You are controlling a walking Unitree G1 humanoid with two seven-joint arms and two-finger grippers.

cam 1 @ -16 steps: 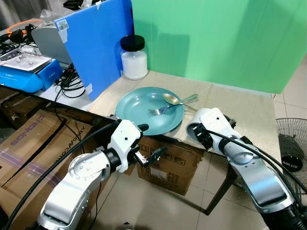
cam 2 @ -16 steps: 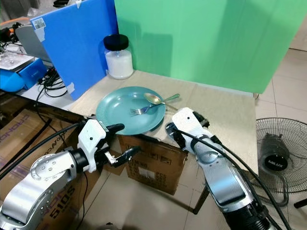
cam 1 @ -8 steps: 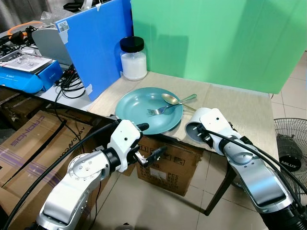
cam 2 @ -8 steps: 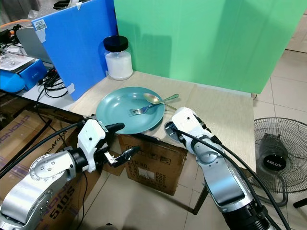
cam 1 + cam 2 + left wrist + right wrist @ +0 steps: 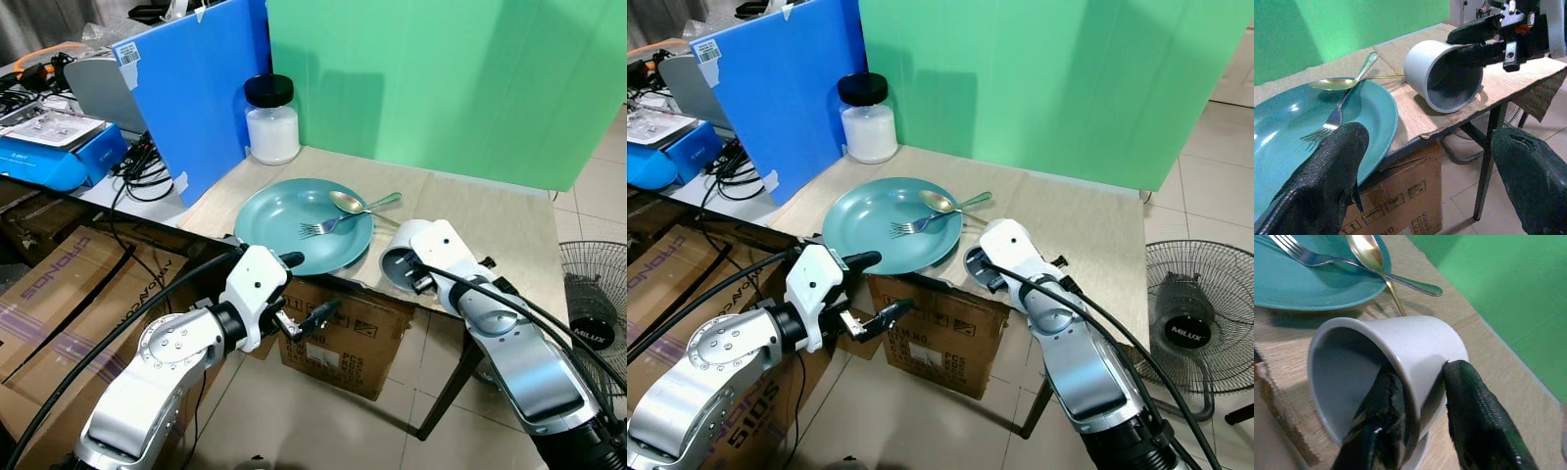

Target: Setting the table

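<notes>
Gripping a tipped grey cup [image 5: 1396, 357] at the worktop [image 5: 490, 220] front edge.
One right claw [image 5: 1422, 396] finger is hidden inside the cup; its wall is pinched beside the teal plate [image 5: 279, 215] bearing fork [image 5: 323, 226] and spoon [image 5: 355, 203]. The left claw [image 5: 1425, 171] is held spread just off the edge.

Even, bright indoor light; soft shadows. Head views sharp. Glare on spoon [image 5: 1367, 250]. Wrist views: near fingers [image 5: 1327, 186] blurred, slight noise.

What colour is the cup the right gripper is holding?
Pale grey, almost white cup, clearest in the right wrist view.
</notes>
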